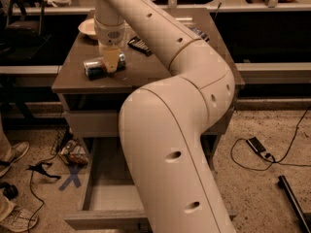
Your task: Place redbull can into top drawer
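redbull can (pixel 93 68): on its side on the cabinet top (pixel 146 73), far left; long axis runs left-right | gripper (pixel 111 64): pointing down over the can's right half; you cannot tell the jaw state | lower drawer (pixel 112 198): open, near and below; your carry runs nearward

No readable text anywhere; the gripper (pixel 111 66) is at the redbull can (pixel 93 68).

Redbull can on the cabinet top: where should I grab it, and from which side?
Take the redbull can across its round body near mid-length, coming straight down from above: it lies on its side on the cabinet top, long axis roughly left-right. The tool sits directly over its right half.
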Motion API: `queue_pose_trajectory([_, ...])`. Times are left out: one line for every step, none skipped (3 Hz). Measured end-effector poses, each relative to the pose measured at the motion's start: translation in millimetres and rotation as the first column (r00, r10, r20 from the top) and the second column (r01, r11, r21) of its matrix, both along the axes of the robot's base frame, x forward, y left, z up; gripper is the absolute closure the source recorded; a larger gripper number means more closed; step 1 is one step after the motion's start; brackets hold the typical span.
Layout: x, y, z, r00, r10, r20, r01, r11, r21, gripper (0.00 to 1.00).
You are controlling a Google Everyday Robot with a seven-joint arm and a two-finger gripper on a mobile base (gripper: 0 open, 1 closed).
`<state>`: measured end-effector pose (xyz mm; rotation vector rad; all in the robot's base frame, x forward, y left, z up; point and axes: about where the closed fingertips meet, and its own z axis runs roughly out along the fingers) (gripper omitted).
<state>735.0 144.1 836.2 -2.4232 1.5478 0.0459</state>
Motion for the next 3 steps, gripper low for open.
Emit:
queue_pose_trajectory([-3.4, -1.7, -3.8, 0.9995, -0.015, -0.026, 0.015, 1.000, 0.026, 0.72])
queue_pose_trajectory([-11.6, -25.8, 12.2, 0.9973, -0.065, -0.034, 0.068, 0.992, 0.103, 0.96])
queue_pose_trajectory([-22.7, -77.8, 37.0, 0.9840, -0.178, -0.013, 0.177, 0.973, 0.147, 1.00])
